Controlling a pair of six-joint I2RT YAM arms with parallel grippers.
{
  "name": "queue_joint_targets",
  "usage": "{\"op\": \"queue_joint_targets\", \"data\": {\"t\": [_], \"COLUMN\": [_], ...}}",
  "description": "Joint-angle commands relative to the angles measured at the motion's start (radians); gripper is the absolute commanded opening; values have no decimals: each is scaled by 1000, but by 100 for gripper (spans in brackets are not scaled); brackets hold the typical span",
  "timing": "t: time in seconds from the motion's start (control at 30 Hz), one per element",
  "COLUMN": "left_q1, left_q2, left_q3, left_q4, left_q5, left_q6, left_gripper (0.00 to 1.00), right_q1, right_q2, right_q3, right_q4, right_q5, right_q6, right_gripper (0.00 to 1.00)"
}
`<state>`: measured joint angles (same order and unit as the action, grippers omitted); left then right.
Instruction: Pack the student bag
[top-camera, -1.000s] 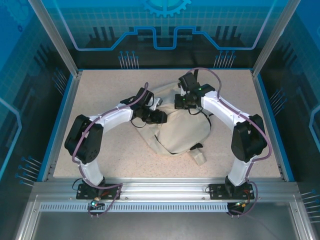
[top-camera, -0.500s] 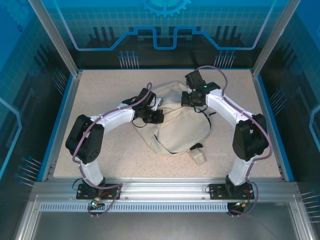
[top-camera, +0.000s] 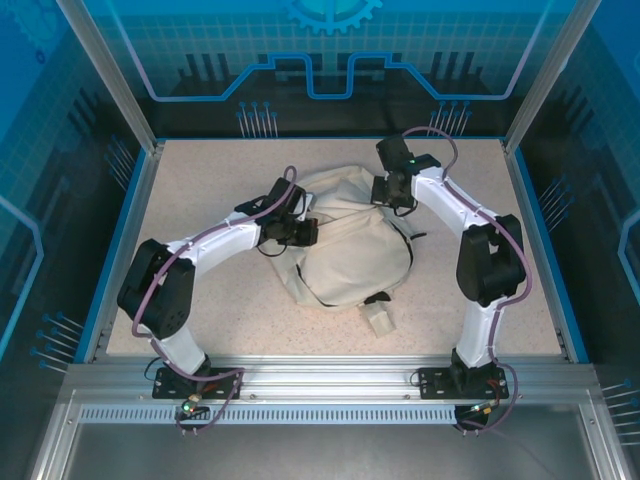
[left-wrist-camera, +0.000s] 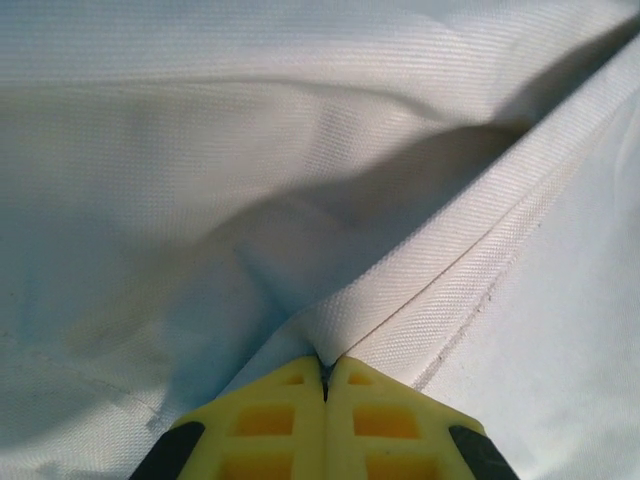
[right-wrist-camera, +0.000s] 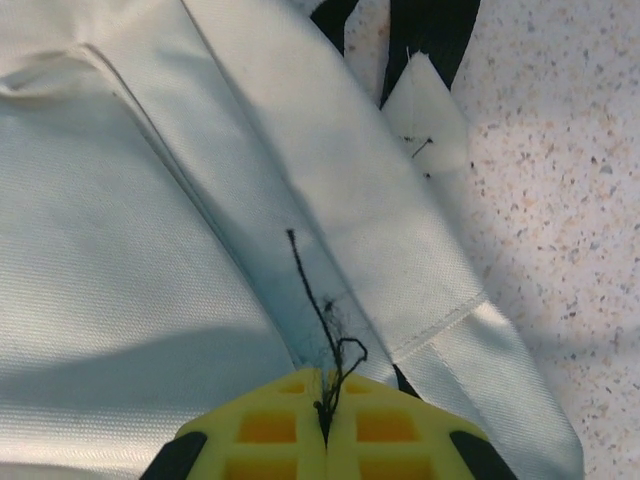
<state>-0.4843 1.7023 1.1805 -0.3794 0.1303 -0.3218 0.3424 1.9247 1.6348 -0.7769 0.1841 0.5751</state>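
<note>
The student bag (top-camera: 350, 250), cream fabric with black trim, lies bunched in the middle of the speckled table. My left gripper (top-camera: 305, 232) is at its left edge, and in the left wrist view its yellow fingers (left-wrist-camera: 270, 420) are shut, pinching a fold of the bag's cloth (left-wrist-camera: 300, 150) beside a stitched seam. My right gripper (top-camera: 392, 195) is at the bag's far right side. Its gripper tip (right-wrist-camera: 325, 385) is shut on the cream fabric (right-wrist-camera: 120, 250), with a loose black thread (right-wrist-camera: 315, 290) caught between the pads. Black straps (right-wrist-camera: 430, 25) show beyond.
A cream strap end (top-camera: 380, 318) trails off the bag toward the near edge. The table (top-camera: 200, 290) is bordered by a blue rim (top-camera: 125, 240) and aluminium posts (top-camera: 105, 70). Bare tabletop (right-wrist-camera: 560, 150) lies right of the bag.
My left gripper has shut on the bag's cloth. Both grippers have moved apart, and the bag has shifted with them and bunched up rounder.
</note>
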Motion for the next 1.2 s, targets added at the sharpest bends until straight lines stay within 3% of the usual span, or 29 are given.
{"op": "queue_joint_targets", "data": {"t": [0.0, 0.13, 0.33, 0.37, 0.5, 0.57, 0.63, 0.7, 0.77, 1.0, 1.17], "left_q1": [76, 115, 142, 149, 178, 182, 181, 170, 143, -12, -118], "left_q2": [-37, -30, 12, 17, 31, 29, 15, -4, -34, -153, -201], "left_q3": [-20, -1, 62, 72, 118, 138, 133, 120, 95, -23, -87], "left_q4": [-138, -122, -107, -103, -110, -126, -128, -128, -133, -92, -20], "left_q5": [-163, -158, -155, -152, -160, -156, -112, -61, -57, -48, -34], "left_q6": [-39, -40, -39, -40, -40, -42, -55, -70, -84, -156, -227], "left_gripper": [0, 0, 0, 0, 0, 23, 45, 57, 62, 62, 60], "right_q1": [-52, -51, -19, -17, -20, -21, -27, -35, -51, -68, -65], "right_q2": [20, 31, -25, -41, -161, -225, -291, -351, -400, -480, -430], "right_q3": [-5, -31, -42, -48, -113, -160, -237, -324, -408, -641, -677], "right_q4": [-72, -69, 16, 24, 38, 18, -2, -10, -16, 112, 180], "right_q5": [147, 105, -143, -180, -218, -191, -169, -165, -210, -542, -624], "right_q6": [70, 103, 26, 17, -26, -52, -78, -92, -96, -117, -143], "right_gripper": [0, 0, 0, 5, 38, 56, 64, 66, 68, 68, 65]}}
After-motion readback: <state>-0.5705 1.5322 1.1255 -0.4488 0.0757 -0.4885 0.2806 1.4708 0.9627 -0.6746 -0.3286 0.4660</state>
